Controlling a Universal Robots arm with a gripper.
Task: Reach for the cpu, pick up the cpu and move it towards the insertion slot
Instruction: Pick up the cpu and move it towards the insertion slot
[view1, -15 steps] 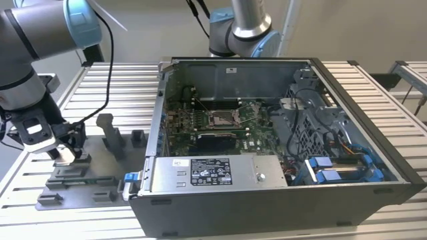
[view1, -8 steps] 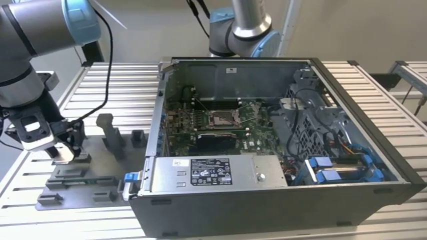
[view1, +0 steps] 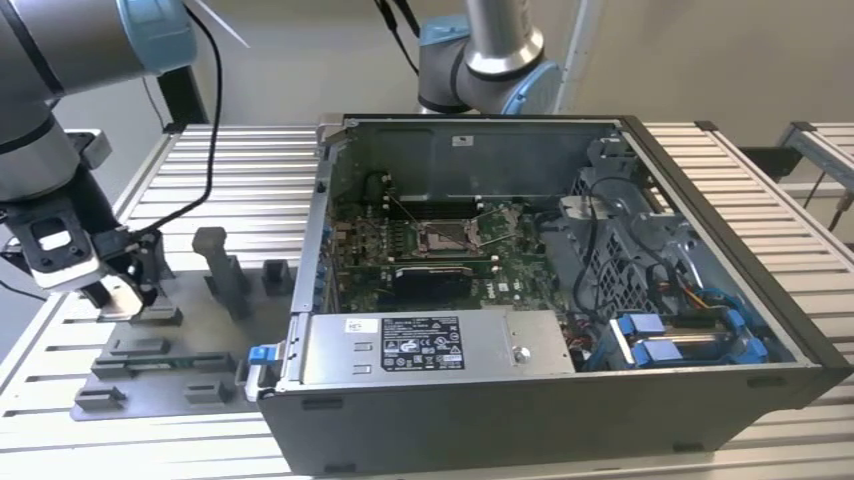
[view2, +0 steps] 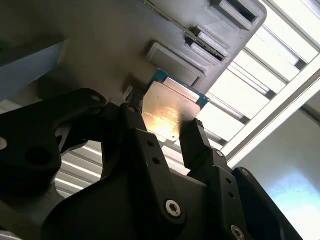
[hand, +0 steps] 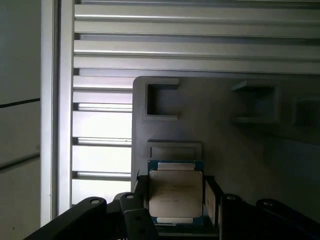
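Observation:
The cpu (view2: 169, 107) (hand: 176, 197) is a thin square chip with a pale silver top and a teal-green rim. It sits between the two black fingers of my gripper (view2: 163, 120) (hand: 176, 184), which is shut on its two opposite edges. In the exterior view my gripper (view1: 120, 292) hangs low over the grey fixture plate (view1: 147, 365) at that view's left, outside the computer case. The insertion slot (view1: 447, 235) is a square metal-framed socket with a dark centre on the green motherboard inside the open case, well off toward the exterior view's right of my gripper.
Grey upright fixture blocks (view1: 220, 270) stand on the plate beside my gripper. The open computer case (view1: 561, 400) has tall walls, a white-labelled metal box (view1: 420, 345) at its near side and blue-tabbed drive bays (view1: 667, 335). A second arm (view1: 483, 60) stands behind the case.

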